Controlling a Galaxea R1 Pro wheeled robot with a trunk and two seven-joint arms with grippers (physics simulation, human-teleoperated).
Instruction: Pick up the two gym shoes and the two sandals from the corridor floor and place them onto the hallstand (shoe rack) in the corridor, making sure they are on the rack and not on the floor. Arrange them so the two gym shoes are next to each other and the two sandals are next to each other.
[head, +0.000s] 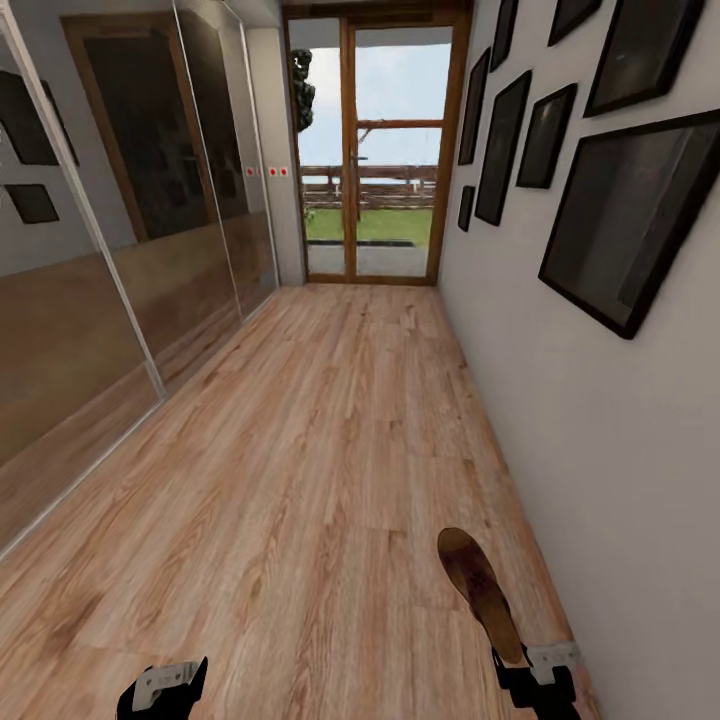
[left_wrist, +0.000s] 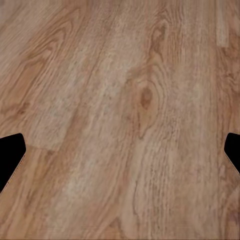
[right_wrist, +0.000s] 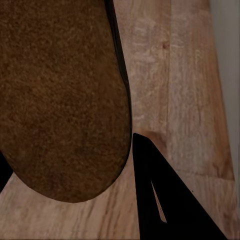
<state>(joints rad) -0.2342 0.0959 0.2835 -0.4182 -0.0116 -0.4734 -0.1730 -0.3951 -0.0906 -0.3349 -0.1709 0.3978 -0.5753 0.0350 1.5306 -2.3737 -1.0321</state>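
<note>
Left gripper (head: 165, 688) hangs low over the matte wood-grain plank corridor floor (head: 300, 450), jaws spread wide and holding nothing, its black fingertips (left_wrist: 10, 155) at opposite edges of the left wrist view over knotty grain; mirrored glossy wardrobe doors (head: 120, 260) line the left wall, a wood-framed glass door (head: 375, 150) closes the far end. Right gripper (head: 535, 675) is clamped on one sandal (head: 482, 590), a flat oval shape with a brown suede-like face (right_wrist: 60, 100), held above the floor near its right edge by the plain wall with dark framed pictures (head: 625, 210).
</note>
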